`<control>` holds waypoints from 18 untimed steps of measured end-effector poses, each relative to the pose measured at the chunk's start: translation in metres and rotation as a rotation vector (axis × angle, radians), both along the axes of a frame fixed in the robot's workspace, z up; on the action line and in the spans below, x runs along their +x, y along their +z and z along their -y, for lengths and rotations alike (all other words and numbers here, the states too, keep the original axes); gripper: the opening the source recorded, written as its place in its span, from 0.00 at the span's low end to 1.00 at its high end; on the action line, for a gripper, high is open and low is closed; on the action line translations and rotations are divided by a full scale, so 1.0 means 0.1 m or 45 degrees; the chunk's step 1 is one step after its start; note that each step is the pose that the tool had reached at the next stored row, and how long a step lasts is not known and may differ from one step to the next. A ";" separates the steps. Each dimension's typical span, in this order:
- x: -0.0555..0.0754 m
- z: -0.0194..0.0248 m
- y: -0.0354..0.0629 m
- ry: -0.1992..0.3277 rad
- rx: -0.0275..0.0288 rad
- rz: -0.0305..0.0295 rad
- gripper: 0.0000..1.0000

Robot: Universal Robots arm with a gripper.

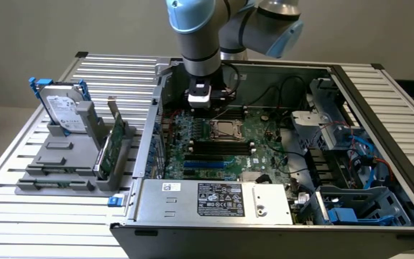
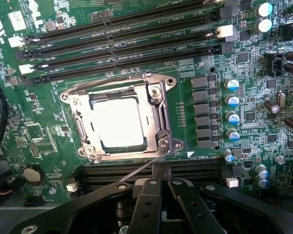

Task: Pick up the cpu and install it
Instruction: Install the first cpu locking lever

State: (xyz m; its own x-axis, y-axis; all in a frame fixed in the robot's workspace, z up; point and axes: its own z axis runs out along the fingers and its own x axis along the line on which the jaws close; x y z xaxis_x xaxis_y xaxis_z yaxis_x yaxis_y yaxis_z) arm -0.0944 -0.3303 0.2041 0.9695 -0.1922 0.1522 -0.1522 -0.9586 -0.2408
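Open PC case (image 1: 192, 243) on a slatted desk (image 1: 41, 226), w/ a robot arm reaching in over the green motherboard (image 1: 264, 156). The cpu (image 2: 119, 122), a small square chip w/ bright silver top, lies flat inside the socket (image 2: 158, 105). The socket's metal frame is down around the chip's edges, so it looks seated.

The hand (image 2: 163, 183) has its two dark fingers pressed together, pinching nothing that can be seen. It hangs over the board just beside the socket. The cpu is near the fingertips but apart from them, not touched. A thin wire lever (image 2: 141, 170) runs from the socket's corner toward the fingertips; whether they touch can't be told. In the exterior view the hand sits just to the socket's left & a bit farther back.

Handling, as a judgement: chip prob. light, stiff, thin. Polished top likely slippery, underside contacts fragile. Best held by two opposite edges, kept level, no pressure on the top face. W/ the frame over its rim, those edges aren't free to grip now.
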 end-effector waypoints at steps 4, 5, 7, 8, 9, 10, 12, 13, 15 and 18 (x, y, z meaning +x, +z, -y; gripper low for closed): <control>0.01 0.000 -0.002 -0.009 -0.0001 -0.0001 0.11; 0.01 0.000 -0.002 -0.012 -0.0001 -0.0001 0.11; 0.01 0.000 -0.002 -0.018 -0.0001 -0.0001 0.11; 0.01 0.000 -0.002 -0.021 -0.0003 0.0000 0.11; 0.01 0.000 -0.002 -0.024 -0.0008 0.0000 0.11; 0.02 0.000 -0.003 -0.026 -0.0013 0.0000 0.11; 0.02 0.000 -0.005 -0.030 -0.0020 -0.0001 0.11; 0.02 0.000 -0.007 -0.031 -0.0020 -0.0001 0.11; 0.02 0.000 -0.016 -0.034 -0.0019 0.0000 0.11; 0.02 0.000 -0.031 -0.035 -0.0022 -0.0001 0.11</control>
State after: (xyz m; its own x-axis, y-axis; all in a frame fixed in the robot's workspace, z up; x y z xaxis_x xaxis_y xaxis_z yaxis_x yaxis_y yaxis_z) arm -0.0926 -0.3303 0.2010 0.9638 -0.2186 0.1525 -0.1786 -0.9544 -0.2392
